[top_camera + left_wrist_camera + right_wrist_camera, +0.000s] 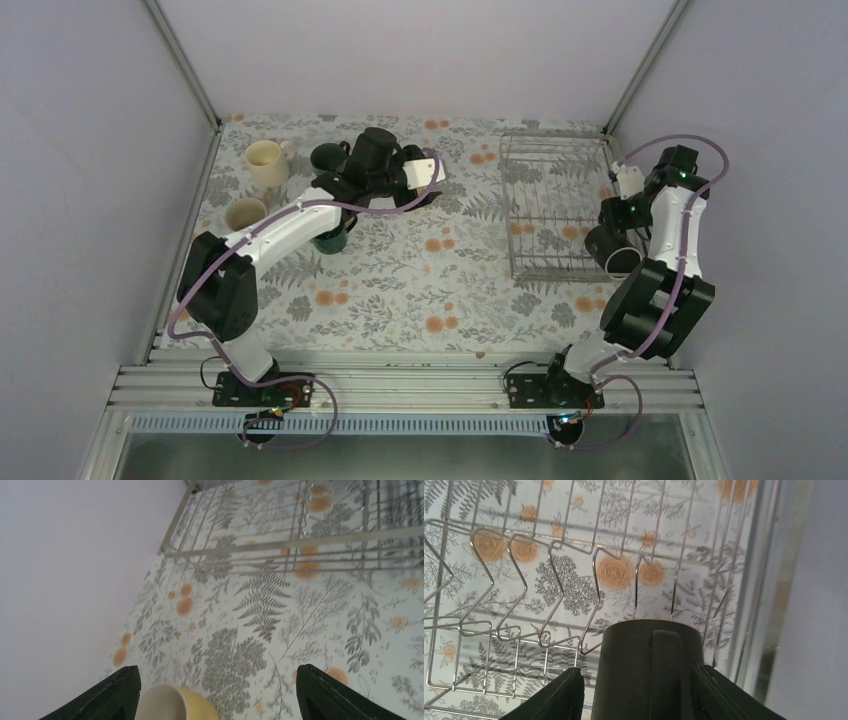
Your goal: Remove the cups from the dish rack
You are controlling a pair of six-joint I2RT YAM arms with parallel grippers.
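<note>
Dark grey mug is between the closing fingers of my right gripper, handle toward the camera, at the right near corner of the dish rack. Can't tell if it clears the wires. The rack sits in the desk's far right corner. My left gripper is spread wide over the far middle, gripping nothing, with a yellow mug rim just below. A cream mug, a pale mug and a dark green mug stand near the far left corner.

Shiny metal-wire rack, matt dk-grey mug, matt floral cover
</note>
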